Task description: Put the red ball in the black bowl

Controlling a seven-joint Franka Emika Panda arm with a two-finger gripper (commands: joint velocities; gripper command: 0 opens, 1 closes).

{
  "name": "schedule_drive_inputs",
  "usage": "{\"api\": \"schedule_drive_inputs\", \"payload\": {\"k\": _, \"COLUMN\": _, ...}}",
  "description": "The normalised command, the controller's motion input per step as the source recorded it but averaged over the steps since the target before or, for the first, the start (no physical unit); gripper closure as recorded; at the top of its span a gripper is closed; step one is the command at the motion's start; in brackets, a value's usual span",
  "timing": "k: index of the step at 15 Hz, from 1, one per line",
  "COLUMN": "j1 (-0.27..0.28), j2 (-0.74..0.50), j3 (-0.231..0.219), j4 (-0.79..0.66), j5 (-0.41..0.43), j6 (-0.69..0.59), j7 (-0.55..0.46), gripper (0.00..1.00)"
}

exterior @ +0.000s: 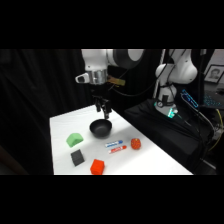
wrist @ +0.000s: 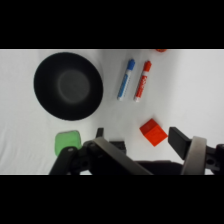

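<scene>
Nearest me, at the table's front edge, sits the red-orange block (exterior: pixel 97 166), with the dark grey cube (exterior: pixel 77 158) and green piece (exterior: pixel 74 139) just behind. Two markers (exterior: pixel 116 146) lie mid-table, and the red ball (exterior: pixel 135 144) rests beside them on the right, well apart from the black bowl (exterior: pixel 101 128), which looks bare inside. The gripper (exterior: pixel 103 111) hangs high over the space between the markers and the blocks, fingers spread and holding nothing. My worry: it could settle on the bigger block instead of the ball, or nudge the ball into rolling off the edge.
</scene>
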Motion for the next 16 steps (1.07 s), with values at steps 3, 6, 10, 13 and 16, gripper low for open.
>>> {"api": "schedule_drive_inputs", "payload": {"k": 3, "j1": -0.015, "j2": -0.02, "j3": 0.026, "j4": -0.03, "j5": -0.021, "j6": 0.02, "j7": 0.03, "gripper": 0.00}}
{"api": "schedule_drive_inputs", "payload": {"k": 6, "j1": 0.005, "j2": -0.06, "j3": 0.037, "j4": -0.10, "j5": -0.051, "j6": 0.08, "j7": 0.07, "gripper": 0.00}}
{"api": "schedule_drive_inputs", "payload": {"k": 10, "j1": 0.035, "j2": -0.09, "j3": 0.060, "j4": -0.18, "j5": -0.050, "j6": 0.16, "j7": 0.11, "gripper": 0.00}}
{"api": "schedule_drive_inputs", "payload": {"k": 13, "j1": 0.064, "j2": -0.11, "j3": 0.074, "j4": -0.26, "j5": -0.067, "j6": 0.26, "j7": 0.17, "gripper": 0.00}}
{"api": "schedule_drive_inputs", "payload": {"k": 16, "j1": 0.062, "j2": -0.11, "j3": 0.061, "j4": -0.28, "j5": -0.102, "j6": 0.31, "j7": 0.22, "gripper": 0.00}}
